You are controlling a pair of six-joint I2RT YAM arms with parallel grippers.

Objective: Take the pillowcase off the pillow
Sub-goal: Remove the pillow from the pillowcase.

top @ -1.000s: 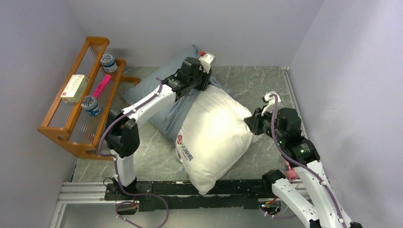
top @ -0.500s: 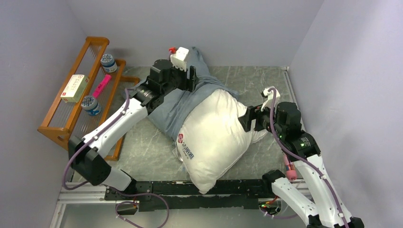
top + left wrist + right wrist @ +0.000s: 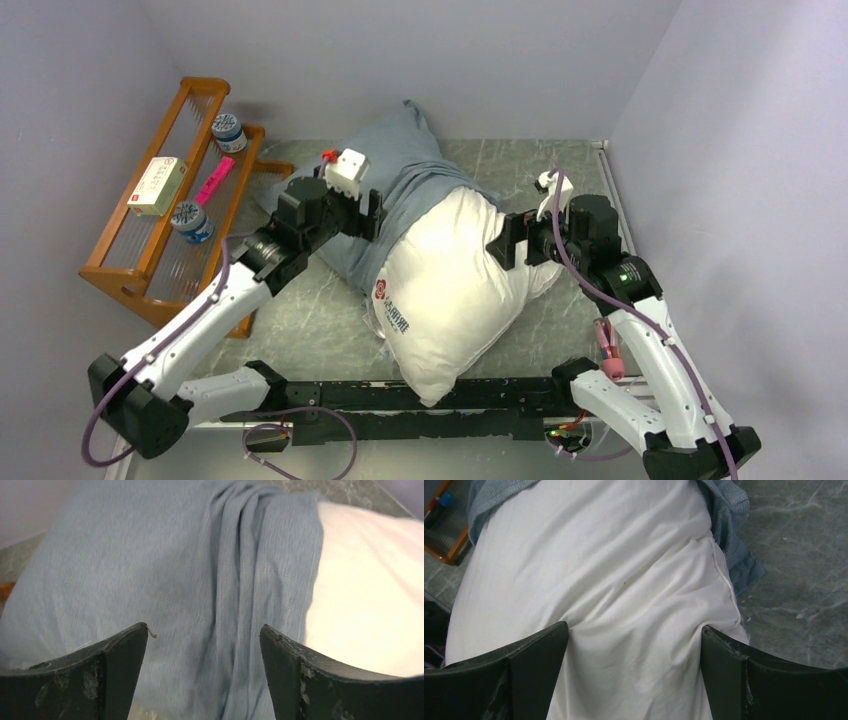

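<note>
The plump white pillow [image 3: 445, 285] lies slantwise in the middle, its red logo near the front. The grey-blue pillowcase [image 3: 405, 165] covers only its far end and bunches toward the back wall. My left gripper [image 3: 372, 214] is open at the pillowcase's left side. In the left wrist view its jaws [image 3: 204, 627] stand wide over folded grey-blue pillowcase [image 3: 175, 570], with bare pillow [image 3: 365, 605] to the right. My right gripper [image 3: 497, 244] is open against the pillow's right edge. Its fingers [image 3: 634, 628] straddle wrinkled white pillow [image 3: 614, 565], and a pillowcase [image 3: 730, 527] edge shows beyond.
A wooden rack [image 3: 130, 275] stands at the left with two blue-lidded jars [image 3: 192, 222], a box [image 3: 157, 185] and a pink item [image 3: 214, 180]. Walls close in at the back and right. The arms' black base rail [image 3: 340, 400] runs along the near edge.
Both grippers have opened. The left one let go of the pillowcase and drew back toward the near left; the cloth settled at the far end. The right one shifted slightly left against the pillow.
</note>
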